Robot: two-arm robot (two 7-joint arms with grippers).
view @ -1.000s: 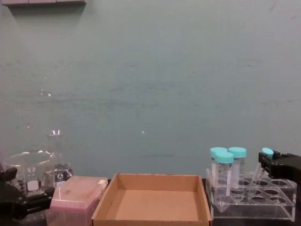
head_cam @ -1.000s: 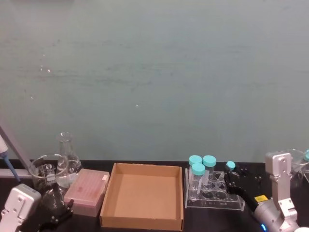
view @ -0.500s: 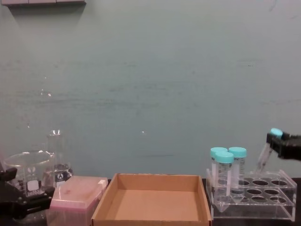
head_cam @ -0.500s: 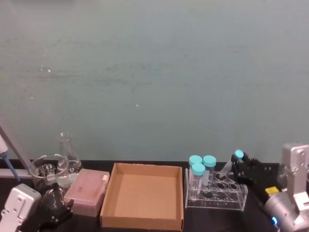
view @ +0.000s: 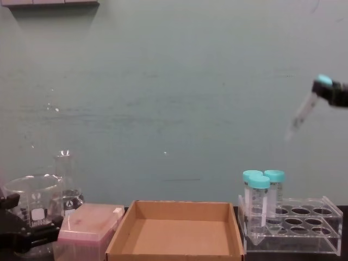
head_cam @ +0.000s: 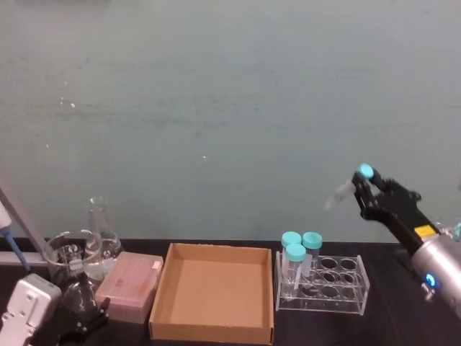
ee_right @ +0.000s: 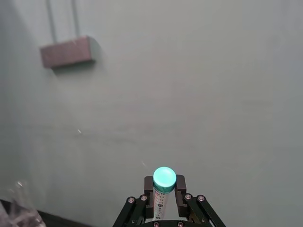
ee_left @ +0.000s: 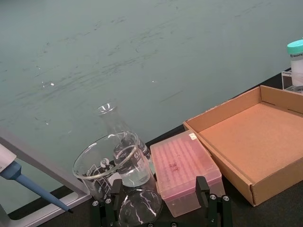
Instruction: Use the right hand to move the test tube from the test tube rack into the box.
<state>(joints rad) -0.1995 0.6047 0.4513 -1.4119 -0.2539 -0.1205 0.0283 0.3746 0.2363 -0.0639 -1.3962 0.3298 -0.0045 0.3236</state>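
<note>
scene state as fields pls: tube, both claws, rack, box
right claw: shut on test tube, high above the rack
test tube: tilted, cap uppermost, clear of the rack
test tube rack: three larger capped tubes standing at its left end
box: nothing inside, left of the rack
left claw: open, parked low by the beaker
</note>
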